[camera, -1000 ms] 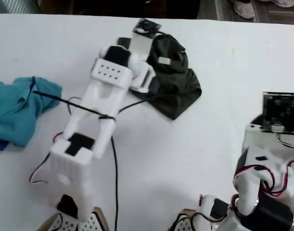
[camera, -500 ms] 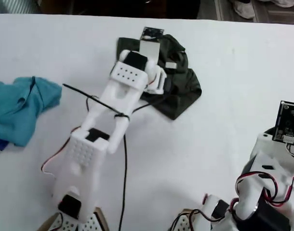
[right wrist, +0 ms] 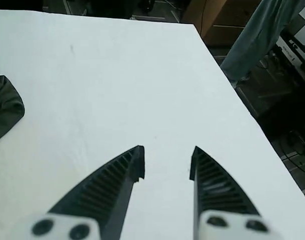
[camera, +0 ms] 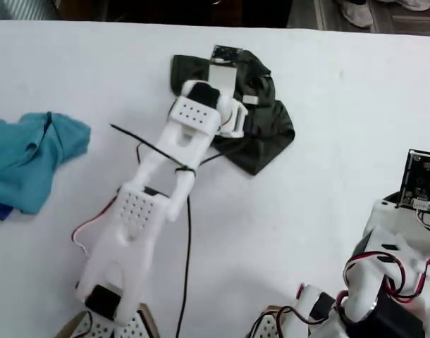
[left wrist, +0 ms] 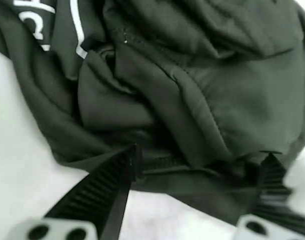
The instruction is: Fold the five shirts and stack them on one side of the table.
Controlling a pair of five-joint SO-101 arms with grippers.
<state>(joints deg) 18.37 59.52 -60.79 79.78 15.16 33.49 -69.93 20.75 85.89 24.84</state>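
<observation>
On the table (camera: 328, 105) lie one black shirt (camera: 268, 134) and one teal shirt (camera: 28, 158).

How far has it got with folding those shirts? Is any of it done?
Nothing looks done yet: no shirt is folded and no stack is started. In hand: the left hand hangs open over the edge of the crumpled dark shirt on the table, not gripping it. Left: that shirt, the rumpled teal shirt at the table's edge, and any others. The right hand hovers open above the table.
</observation>
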